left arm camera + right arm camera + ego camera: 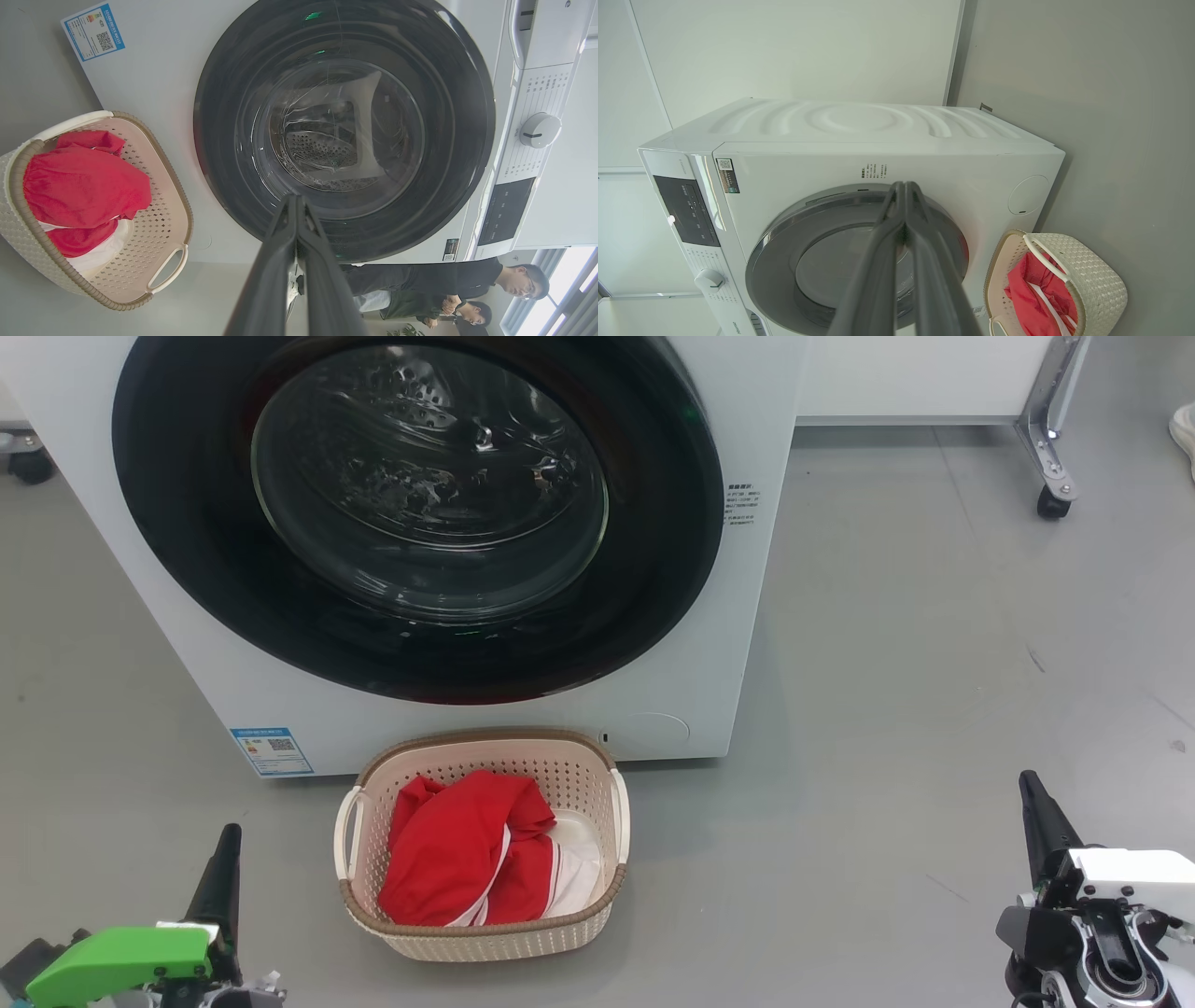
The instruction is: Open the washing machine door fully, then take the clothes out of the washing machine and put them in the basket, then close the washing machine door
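Closed washing machine door [420, 513], clothes [457, 859] in basket [485, 739].
Basket stands just before the door's lower edge; left fingers [219, 882] and right fingers [1041, 826] pressed together, empty, open floor [887, 728] around them.

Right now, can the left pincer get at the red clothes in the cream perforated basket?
Probably yes: the shut left pincer sits near the open-topped cream perforated plastic basket, with only grey floor between, and the bright red white-striped clothes lie uncovered on top. It must open first.
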Available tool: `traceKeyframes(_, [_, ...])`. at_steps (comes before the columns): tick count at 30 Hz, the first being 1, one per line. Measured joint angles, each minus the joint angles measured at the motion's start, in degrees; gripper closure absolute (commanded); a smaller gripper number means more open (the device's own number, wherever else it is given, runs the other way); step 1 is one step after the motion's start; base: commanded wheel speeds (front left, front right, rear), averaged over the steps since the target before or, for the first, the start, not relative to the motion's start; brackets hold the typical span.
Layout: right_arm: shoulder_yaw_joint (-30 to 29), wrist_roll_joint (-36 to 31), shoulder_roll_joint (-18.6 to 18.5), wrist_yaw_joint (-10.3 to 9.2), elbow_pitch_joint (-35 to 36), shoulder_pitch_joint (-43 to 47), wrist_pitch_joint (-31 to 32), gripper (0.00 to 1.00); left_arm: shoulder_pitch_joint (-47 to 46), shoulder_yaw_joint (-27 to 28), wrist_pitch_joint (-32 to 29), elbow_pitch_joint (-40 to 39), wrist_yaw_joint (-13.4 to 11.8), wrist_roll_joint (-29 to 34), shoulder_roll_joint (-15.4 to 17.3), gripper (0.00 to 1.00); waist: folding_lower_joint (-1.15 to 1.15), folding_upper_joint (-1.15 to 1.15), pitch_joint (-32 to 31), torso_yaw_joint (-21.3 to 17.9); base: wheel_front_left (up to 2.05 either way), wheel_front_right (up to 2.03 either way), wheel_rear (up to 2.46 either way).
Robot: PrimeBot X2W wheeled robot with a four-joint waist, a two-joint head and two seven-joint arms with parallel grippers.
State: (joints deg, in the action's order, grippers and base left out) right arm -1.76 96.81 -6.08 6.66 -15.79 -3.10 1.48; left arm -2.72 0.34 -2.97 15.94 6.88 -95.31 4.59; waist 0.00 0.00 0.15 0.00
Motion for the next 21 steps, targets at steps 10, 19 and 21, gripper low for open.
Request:
traceKeyframes(10, [-0.04, 0.0, 0.04, 0.0, -0.04, -0.01, 0.24, 1.0, -0.01, 0.05, -0.01, 0.01, 0.0, 0.0, -0.01, 1.0, 0.0, 0.0, 0.0, 0.0, 0.0, 0.0, 0.0])
traceKeyframes(19, [-0.09, -0.01, 0.09, 0.0, -0.08, -0.01, 0.25, 1.0, -0.02, 0.13, -0.08, 0.02, 0.0, 0.0, -0.01, 1.0, 0.0, 0.0, 0.0, 0.0, 0.0, 0.0, 0.0])
traceKeyframes(21, [-0.1, -0.01, 0.09, 0.01, -0.09, -0.01, 0.25, 1.0, -0.02, 0.15, -0.08, 0.01, 0.0, 0.0, -0.01, 1.0, 0.0, 0.0, 0.0, 0.0, 0.0, 0.0, 0.0])
